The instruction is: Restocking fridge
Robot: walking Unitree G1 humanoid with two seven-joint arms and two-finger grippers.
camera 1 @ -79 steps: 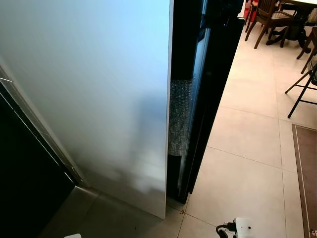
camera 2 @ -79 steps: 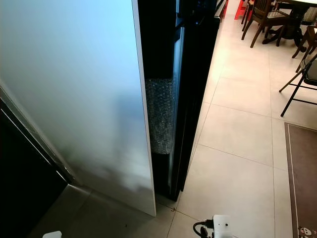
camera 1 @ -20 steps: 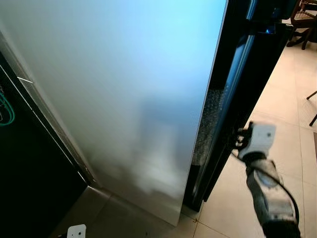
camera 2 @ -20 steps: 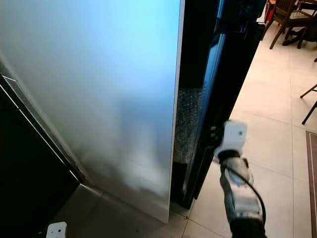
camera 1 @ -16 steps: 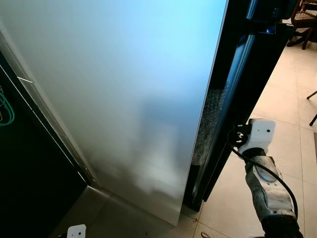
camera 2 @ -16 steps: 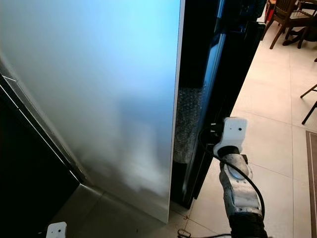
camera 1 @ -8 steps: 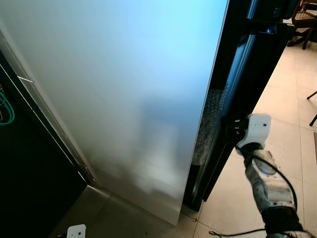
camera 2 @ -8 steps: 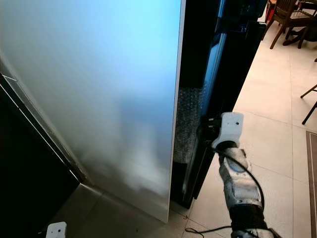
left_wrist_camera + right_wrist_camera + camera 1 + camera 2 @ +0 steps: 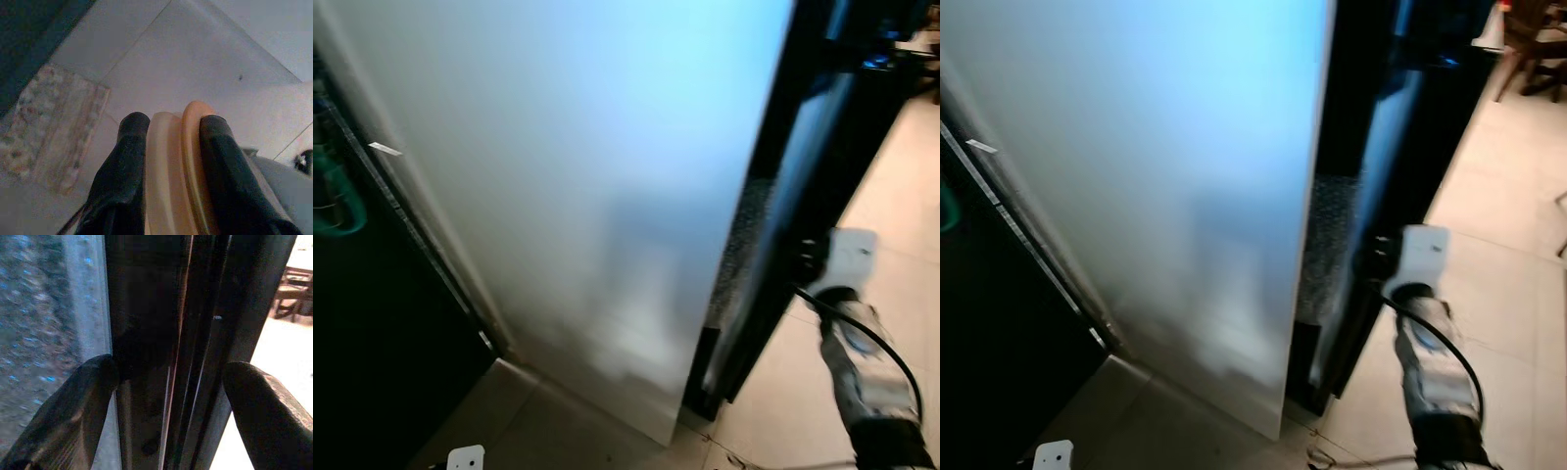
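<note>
A broad silver panel stands before me, with a black door beside it on the right. Bubble wrap shows in the narrow gap between them. My right gripper is raised against the black door's edge at mid height. In the right wrist view the right gripper is open, its fingers standing on either side of that dark edge. My left gripper hangs low over the floor, shut on a tan and orange round thing.
Pale tiled floor stretches to the right, with a wooden chair far back. A dark opening with a green cable lies at the left. A patterned mat lies on the floor below the left gripper.
My right arm has come up from low at the frame's bottom to the black door's edge and stays there. The camera has shifted and the picture is now blurred.
</note>
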